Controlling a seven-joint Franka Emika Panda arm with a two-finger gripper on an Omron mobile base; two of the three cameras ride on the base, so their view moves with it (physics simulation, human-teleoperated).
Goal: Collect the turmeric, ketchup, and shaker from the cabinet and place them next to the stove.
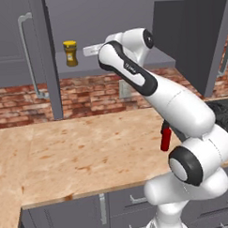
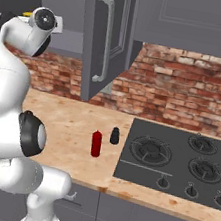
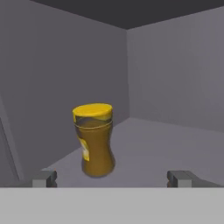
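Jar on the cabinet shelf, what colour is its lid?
Yellow, over a mustard-brown jar; clearest in the hand view.

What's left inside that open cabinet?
One turmeric jar stands upright on the cabinet shelf, with the open gripper facing it. The arm hides part of the shelf from the base cameras.

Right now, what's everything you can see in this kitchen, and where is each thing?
turmeric: one, yellow lid, mustard-brown body, upright on the cabinet shelf.
ketchup: one, red, standing on the counter left of the stove.
shaker: one, black, on the counter between ketchup and stove.
cabinet: one, grey, on the wall, doors open.
stove: one, black, set in the counter.
counter: one, tan wood-look.
brick wall: one, red-brown.
drawers: grey, under the counter.
gripper: one, dark tips, open, facing the turmeric.
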